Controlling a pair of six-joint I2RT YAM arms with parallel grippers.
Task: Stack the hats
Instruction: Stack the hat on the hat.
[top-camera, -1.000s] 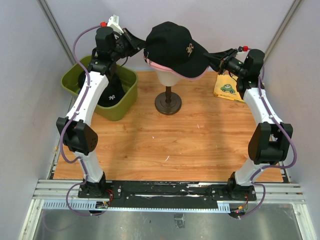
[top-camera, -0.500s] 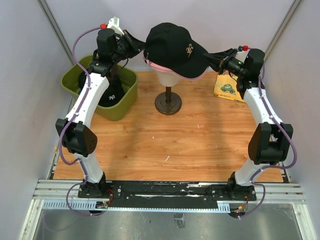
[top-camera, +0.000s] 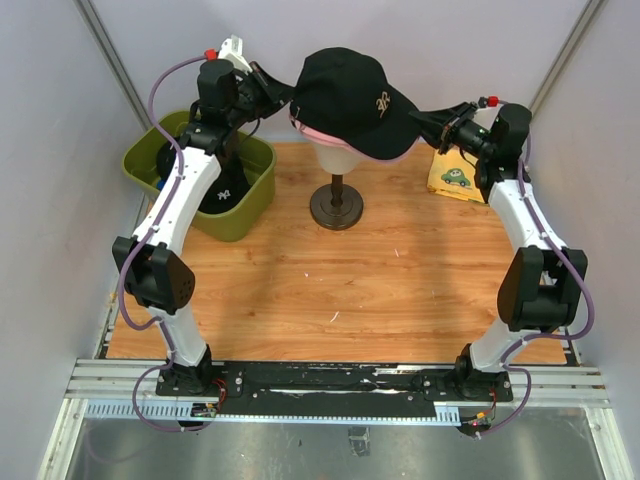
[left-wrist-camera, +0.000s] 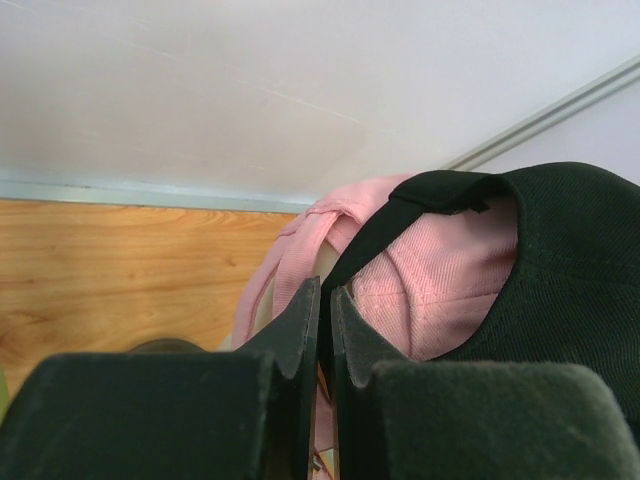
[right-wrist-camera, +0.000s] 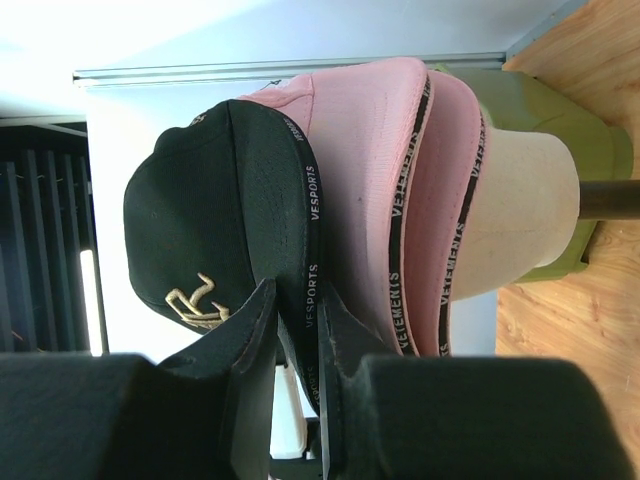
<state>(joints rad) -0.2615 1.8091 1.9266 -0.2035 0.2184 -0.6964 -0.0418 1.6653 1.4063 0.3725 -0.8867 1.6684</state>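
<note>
Looking down from above: black cap (top-camera: 350, 100) with a small gold logo seated on the cream mannequin head (top-camera: 335, 155), over pink caps (top-camera: 318, 132) peeping out under its rim, the whole lot raised on a dark stand (top-camera: 337, 208) at the back middle of the wooden table (top-camera: 350, 290). Left gripper (top-camera: 285, 92) pressed to the rear of that cap, right gripper (top-camera: 420, 120) at the tip of its brim, both arms lifted off the table. Second black cap (top-camera: 222, 190) with a white logo lying in the green bin (top-camera: 255, 195) at the back left; yellow card (top-camera: 452, 175) with a green car just beside the right arm. Turning to the left wrist view: left gripper (left-wrist-camera: 325, 300) drawn almost together, only a sliver between the fingers, pinched on the rear strap of the black cap (left-wrist-camera: 570, 280) where it dips past the pink caps (left-wrist-camera: 440, 290). Moving to the right wrist view, turned on its side: right gripper (right-wrist-camera: 295, 310) clamped on the brim edge of the black cap (right-wrist-camera: 210, 230), a lettered band running between the fingers. Behind it, two pink caps (right-wrist-camera: 360, 180) nested one inside the other on the mannequin head (right-wrist-camera: 520, 210), with the bin (right-wrist-camera: 590, 150) showing past it.
</note>
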